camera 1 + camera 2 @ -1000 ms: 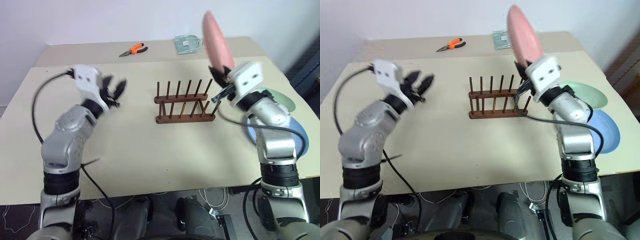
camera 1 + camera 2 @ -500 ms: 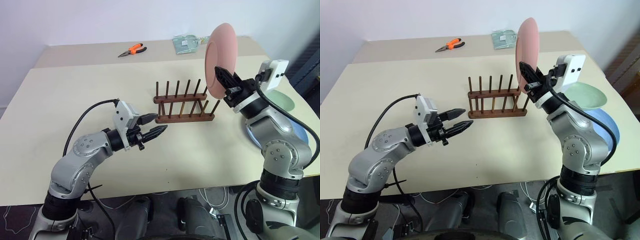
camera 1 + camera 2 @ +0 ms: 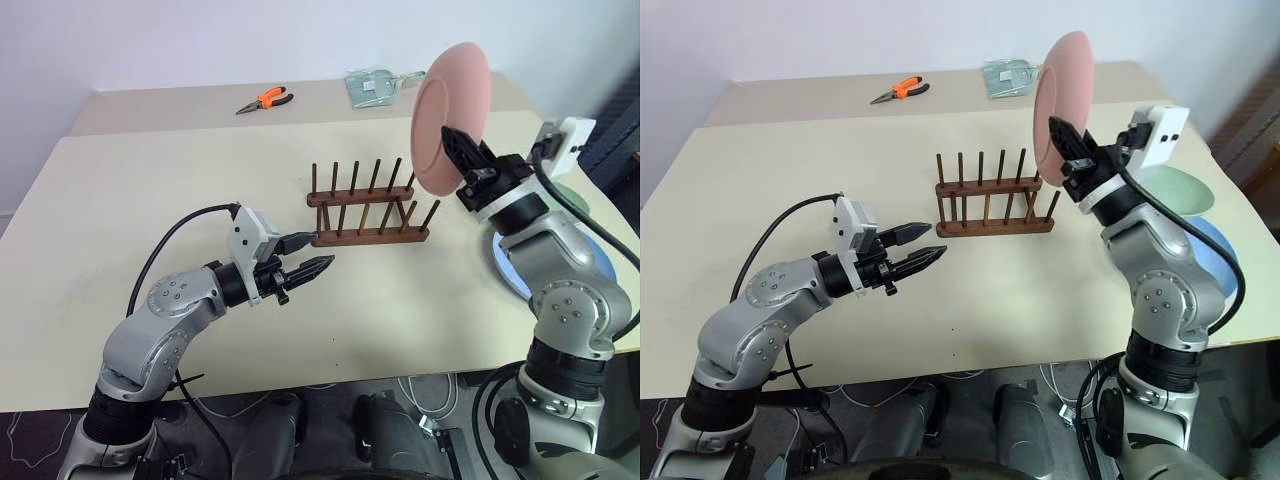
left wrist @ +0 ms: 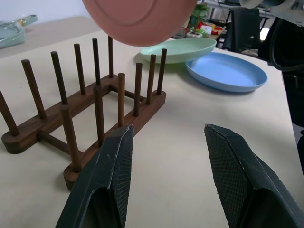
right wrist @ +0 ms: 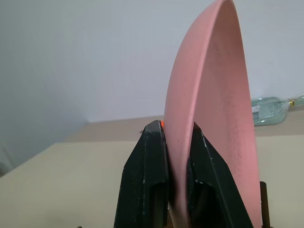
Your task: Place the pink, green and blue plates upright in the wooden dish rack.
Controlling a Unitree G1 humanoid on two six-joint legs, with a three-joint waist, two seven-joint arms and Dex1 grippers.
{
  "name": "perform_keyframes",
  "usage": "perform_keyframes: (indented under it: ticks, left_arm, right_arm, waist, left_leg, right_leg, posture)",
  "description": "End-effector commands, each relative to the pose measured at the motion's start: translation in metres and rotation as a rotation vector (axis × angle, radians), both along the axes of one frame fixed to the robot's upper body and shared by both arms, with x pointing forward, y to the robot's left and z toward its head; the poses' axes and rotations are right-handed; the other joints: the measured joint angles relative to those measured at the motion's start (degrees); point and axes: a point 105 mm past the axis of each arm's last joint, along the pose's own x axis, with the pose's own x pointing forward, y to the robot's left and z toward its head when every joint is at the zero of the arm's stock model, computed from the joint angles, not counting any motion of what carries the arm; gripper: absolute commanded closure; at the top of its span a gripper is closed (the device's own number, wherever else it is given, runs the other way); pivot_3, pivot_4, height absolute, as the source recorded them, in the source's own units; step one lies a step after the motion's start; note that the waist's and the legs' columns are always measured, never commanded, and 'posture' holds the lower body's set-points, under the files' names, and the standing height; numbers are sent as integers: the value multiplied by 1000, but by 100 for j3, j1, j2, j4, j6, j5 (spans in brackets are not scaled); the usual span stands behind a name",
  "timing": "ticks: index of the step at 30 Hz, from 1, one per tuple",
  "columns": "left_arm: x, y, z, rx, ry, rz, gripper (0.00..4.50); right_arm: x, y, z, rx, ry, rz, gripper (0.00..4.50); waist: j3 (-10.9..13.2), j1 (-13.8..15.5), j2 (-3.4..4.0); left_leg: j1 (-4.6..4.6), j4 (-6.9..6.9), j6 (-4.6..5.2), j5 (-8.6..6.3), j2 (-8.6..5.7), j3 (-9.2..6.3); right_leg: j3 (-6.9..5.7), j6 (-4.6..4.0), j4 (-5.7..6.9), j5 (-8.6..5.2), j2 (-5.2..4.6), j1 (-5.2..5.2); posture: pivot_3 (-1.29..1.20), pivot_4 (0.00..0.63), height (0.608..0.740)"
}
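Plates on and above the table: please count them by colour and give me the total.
Pink plate, held up by the right gripper: 1
Green plate: 1
Blue plate: 1
Total: 3

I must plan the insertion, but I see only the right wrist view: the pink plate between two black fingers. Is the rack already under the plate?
Observer: Not quite. The pink plate is held on edge in the air above the right end of the wooden dish rack, whose slots are all empty.
Operator: Where is the left tool?
Observer: The left tool is open, low over the table, near the rack's left end, touching nothing.
Operator: And the other plates?
Observer: The green plate and the blue plate lie flat right of the rack.
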Motion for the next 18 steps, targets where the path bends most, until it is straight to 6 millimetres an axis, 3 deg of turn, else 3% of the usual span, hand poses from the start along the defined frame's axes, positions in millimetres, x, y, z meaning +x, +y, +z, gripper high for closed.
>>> perform_keyframes:
  ticks: [1,14,18]
  left_arm:
    - [-6,-4,7,6,-39,-26,2090]
    - [-6,-5,6,9,-35,-34,2090]
    - [-5,-6,6,12,-38,-33,2030]
  right_arm:
    - [-11,4,18,5,-77,28,4500]
    - [6,1,-27,-40,111,23,4500]
    - [13,-5,-29,-78,107,-16,2911]
  waist:
    - [0,-3,0]
    - [2,-3,3]
    - [2,1,3]
  left_leg:
    - [0,0,0,0,0,0]
    - [-2,-1,1,0,0,0]
    - [-3,-1,1,0,0,0]
  right_leg:
    - [0,0,0,0,0,0]
    - [0,-2,-1,-1,0,-2]
    - [0,-1,-2,-1,-1,-2]
  posture:
    - [0,150,729]
    - [0,150,729]
    - [0,150,729]
